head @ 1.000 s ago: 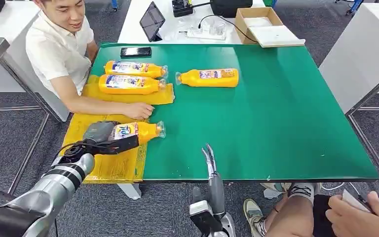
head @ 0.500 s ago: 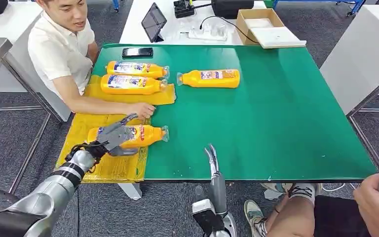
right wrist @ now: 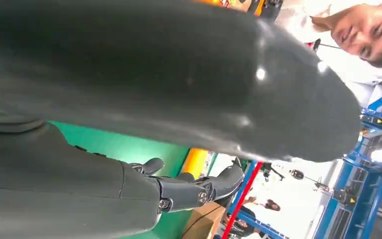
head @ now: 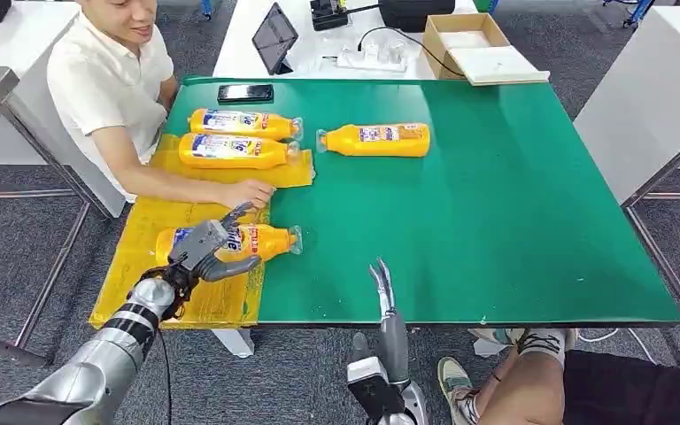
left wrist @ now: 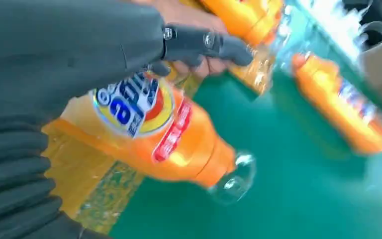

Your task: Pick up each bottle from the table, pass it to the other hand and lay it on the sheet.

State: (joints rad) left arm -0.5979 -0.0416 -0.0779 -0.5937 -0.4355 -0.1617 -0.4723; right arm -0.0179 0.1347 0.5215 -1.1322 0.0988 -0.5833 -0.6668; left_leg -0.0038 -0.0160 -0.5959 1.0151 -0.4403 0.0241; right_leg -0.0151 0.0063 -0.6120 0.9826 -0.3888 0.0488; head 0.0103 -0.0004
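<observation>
A silver, segmented left arm (head: 97,367) ends in a black ribbed wrist and a grey left hand (head: 202,248) with darker fingers (left wrist: 206,45) fastened by small bright screws, while the right hand (head: 381,292) shows slim grey fingers.

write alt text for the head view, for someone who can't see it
The robot's left hand hangs open over an orange bottle lying on a yellow sheet at the edge of a green table. Three more bottles lie further back, beside a seated person.
</observation>
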